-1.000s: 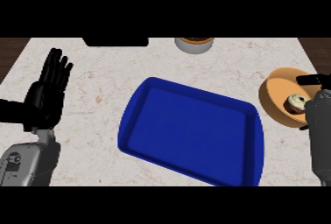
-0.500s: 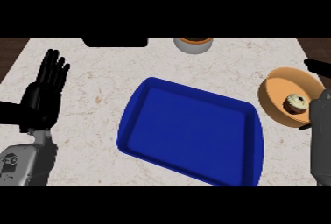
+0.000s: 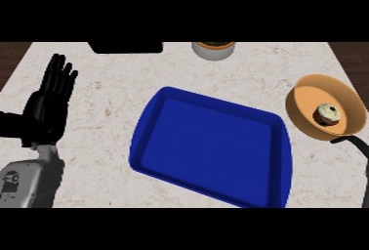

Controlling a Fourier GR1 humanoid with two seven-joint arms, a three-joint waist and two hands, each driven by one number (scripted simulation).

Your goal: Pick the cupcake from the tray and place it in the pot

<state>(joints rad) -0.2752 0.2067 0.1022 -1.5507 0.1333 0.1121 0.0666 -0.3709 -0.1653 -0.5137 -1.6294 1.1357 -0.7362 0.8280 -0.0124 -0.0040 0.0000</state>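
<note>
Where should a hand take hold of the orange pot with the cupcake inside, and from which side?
Grip the dark handle, coming in from the counter's near right. It juts from the lower right rim of the round orange pot, whose bowl looks too wide to grasp, and the frosted cupcake sits inside. The open left hand is held up to the left of the blue tray.
</note>
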